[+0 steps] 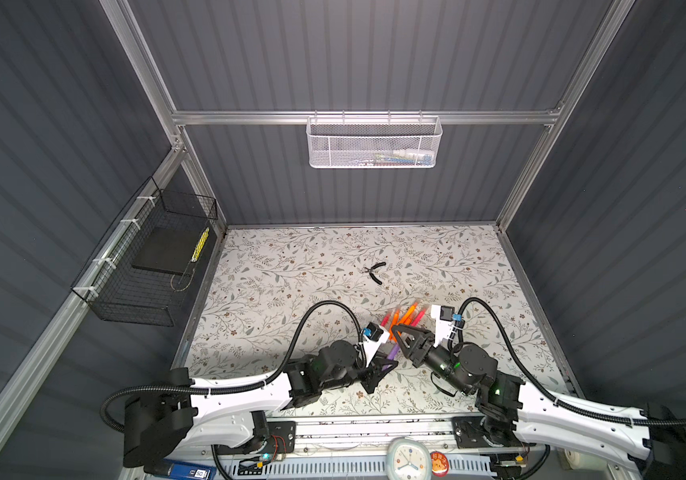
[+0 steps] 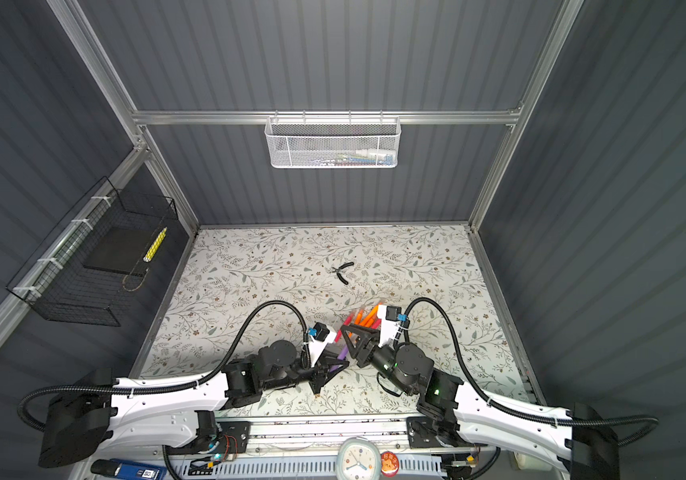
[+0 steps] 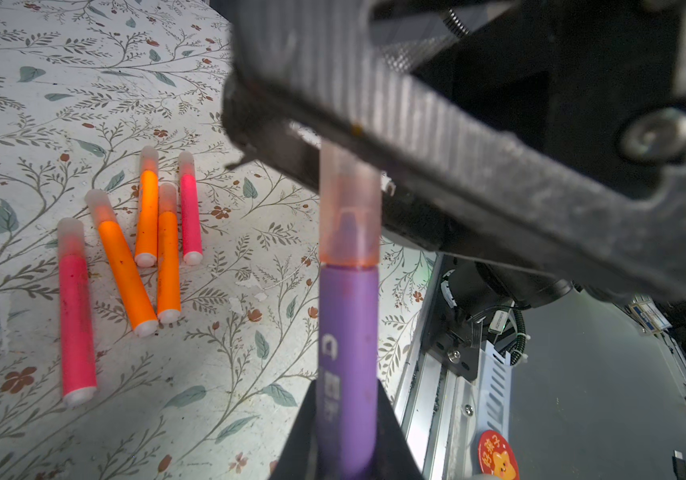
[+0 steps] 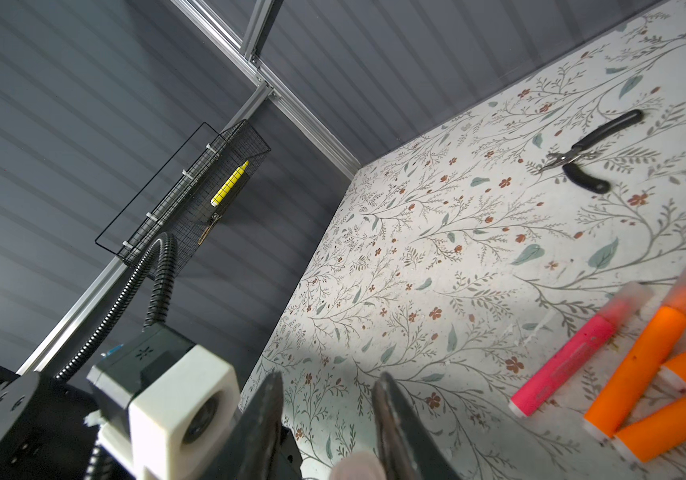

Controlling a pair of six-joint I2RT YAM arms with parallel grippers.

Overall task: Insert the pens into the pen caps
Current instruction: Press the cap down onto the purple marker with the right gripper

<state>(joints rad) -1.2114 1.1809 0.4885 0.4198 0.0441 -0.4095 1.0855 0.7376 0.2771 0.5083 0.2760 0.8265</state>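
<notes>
Left jaws clamp purple pen (image 3: 347, 353), held above surface (image 3: 42, 104). Cap (image 3: 347, 208) on its tip, far end between right jaws; whether pinched, cannot tell. Hold cap coaxial, press straight till rim meets barrel.

Left end effector (image 1: 391, 360) clamped, right end effector (image 1: 396, 336) part-open — tips facing, close together

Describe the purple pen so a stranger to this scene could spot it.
On the floral tabletop, look toward the middle of its near edge. There the left pincer grips a purple pen beside five orange and pink pens lying flat. It alone is purple and held up.
</notes>
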